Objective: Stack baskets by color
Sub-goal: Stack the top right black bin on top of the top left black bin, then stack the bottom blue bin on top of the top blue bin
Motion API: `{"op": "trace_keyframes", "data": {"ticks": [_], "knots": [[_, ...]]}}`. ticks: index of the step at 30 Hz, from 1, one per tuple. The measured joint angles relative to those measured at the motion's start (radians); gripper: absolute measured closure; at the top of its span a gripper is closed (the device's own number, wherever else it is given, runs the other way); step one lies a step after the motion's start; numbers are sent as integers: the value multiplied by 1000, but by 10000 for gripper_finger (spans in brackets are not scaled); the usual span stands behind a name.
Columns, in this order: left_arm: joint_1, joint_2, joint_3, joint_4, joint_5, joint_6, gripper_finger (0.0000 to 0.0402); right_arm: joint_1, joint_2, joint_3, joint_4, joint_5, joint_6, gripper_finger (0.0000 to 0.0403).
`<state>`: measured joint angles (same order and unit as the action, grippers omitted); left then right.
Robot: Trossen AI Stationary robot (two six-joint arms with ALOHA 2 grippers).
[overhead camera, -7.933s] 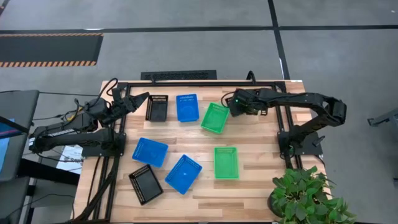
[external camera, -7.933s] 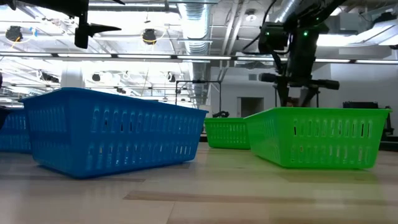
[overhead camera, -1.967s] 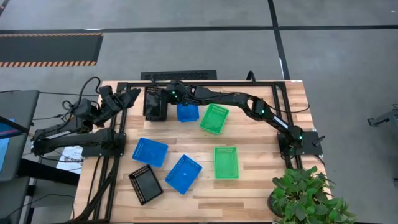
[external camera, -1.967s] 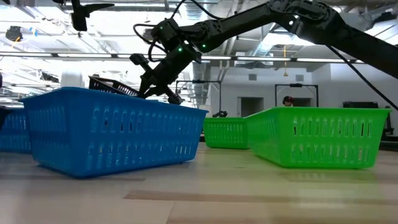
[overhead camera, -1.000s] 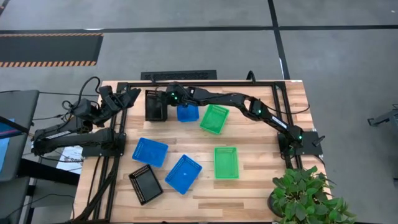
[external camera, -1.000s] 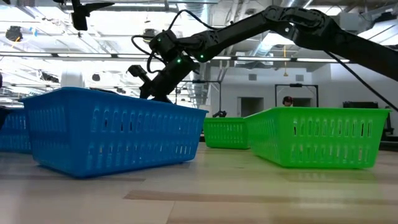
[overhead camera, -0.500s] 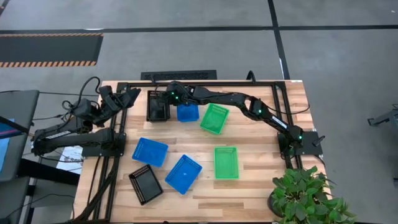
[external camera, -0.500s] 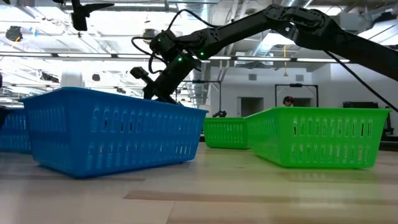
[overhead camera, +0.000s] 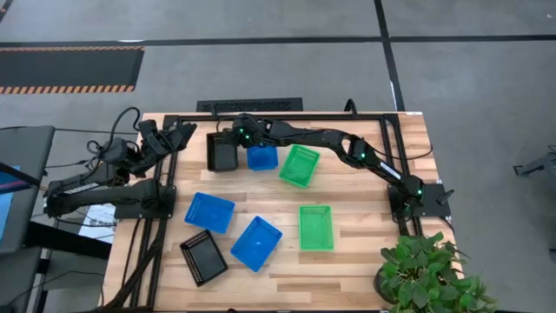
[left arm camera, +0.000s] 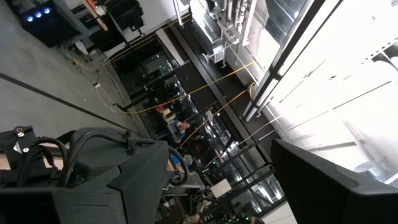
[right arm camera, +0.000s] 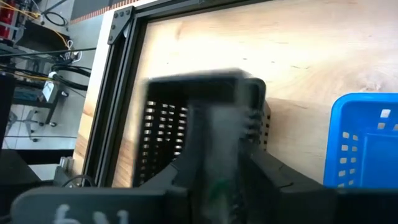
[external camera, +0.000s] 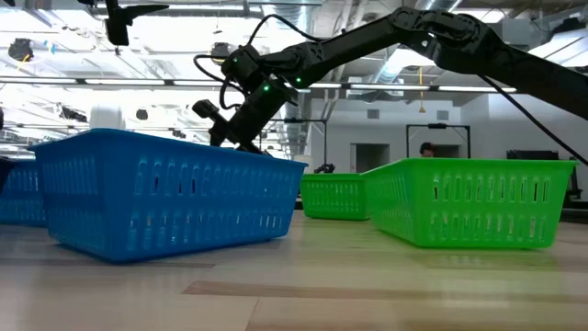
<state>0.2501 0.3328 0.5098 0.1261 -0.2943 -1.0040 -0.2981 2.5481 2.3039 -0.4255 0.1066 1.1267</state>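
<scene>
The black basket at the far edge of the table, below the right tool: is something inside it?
The black basket sits beside a blue basket. The right tool covers its far end. Whether another black basket is nested inside cannot be told; the interior looks uniformly dark.

Seen level across the pale wooden worktop [external camera: 303,285], a bright blue mesh basket [external camera: 165,195] fills the near left, sitting slightly askew with one corner toward the camera. The edge of a second blue basket [external camera: 16,195] shows at the far left, behind it. On the right stands a bright green basket [external camera: 464,202], and farther back, between the blue and green ones, a smaller-looking green basket [external camera: 333,196]. The right arm [external camera: 413,32] reaches in from the upper right and slopes down to the left; the right gripper [external camera: 230,129] hangs just behind the big blue basket's rim, its jaws partly hidden by that rim. High at the upper left, the left gripper [external camera: 129,14] hangs against the ceiling lights.
</scene>
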Motion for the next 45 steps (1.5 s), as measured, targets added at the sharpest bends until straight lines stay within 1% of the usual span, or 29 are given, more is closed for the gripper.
{"op": "trace_keyframes", "data": {"ticks": [4,7,11,14,17,20,25,28,31,33,36,38,40,43,45], "knots": [[0,0,0,0,0,1,128,-3,0,0,2,-1,-10,261],[0,0,0,0,0,1,128,-8,0,3,15,-3,-69,248],[0,0,0,-1,4,2,128,-14,-32,47,-76,-3,-223,240],[0,0,0,-6,9,2,128,-19,-114,47,-176,-3,-323,239],[0,0,0,-13,11,2,128,-19,-191,47,-379,-2,-420,239],[0,0,0,-35,25,2,128,4,-258,43,-609,13,-505,237],[0,0,0,-141,64,-8,128,96,-363,45,-973,52,-503,237],[0,0,0,-216,86,-23,128,170,-394,43,-1090,76,-493,238],[0,1,0,-291,90,-55,128,245,-409,45,-1106,104,-462,237],[0,1,0,-325,94,-67,128,288,-403,44,-1098,101,-457,235],[0,1,0,-342,116,-61,128,339,-379,42,-1081,99,-459,232],[0,1,0,-348,136,-47,128,363,-355,42,-1040,82,-488,232],[0,1,0,-355,157,-36,128,381,-344,41,-980,36,-578,232],[0,0,0,-357,184,-13,128,412,-321,38,-830,-5,-825,232],[0,0,0,-356,199,-3,128,415,-305,32,-772,-37,-967,233]]}}
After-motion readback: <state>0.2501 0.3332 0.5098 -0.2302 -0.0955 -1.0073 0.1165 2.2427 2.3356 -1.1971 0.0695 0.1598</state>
